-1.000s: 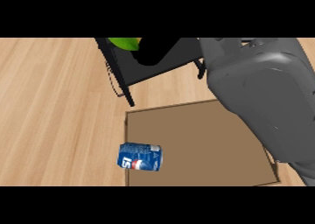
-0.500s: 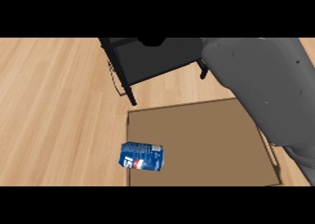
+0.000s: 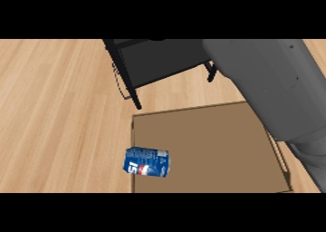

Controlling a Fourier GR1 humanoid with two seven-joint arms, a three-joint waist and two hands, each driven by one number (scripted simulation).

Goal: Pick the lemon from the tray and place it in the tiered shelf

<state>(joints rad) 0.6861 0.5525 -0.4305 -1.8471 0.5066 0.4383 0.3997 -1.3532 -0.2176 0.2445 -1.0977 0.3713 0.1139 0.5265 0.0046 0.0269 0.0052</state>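
Black tiered shelf (image 3: 162,61) beside brown tray (image 3: 213,149)

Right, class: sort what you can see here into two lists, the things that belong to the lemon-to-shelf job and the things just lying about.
Belongs to the job:
- brown tray
- black tiered shelf
- grey forearm reaching toward the shelf (its hand and the lemon are out of sight)

Just lying about:
- blue can, on its side at the tray's left edge

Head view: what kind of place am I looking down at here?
Probably a kitchen counter or worktop: a light wooden surface carries a flat brown tray, a blue drink can lying on its side at the tray's edge, and a black tiered shelf.
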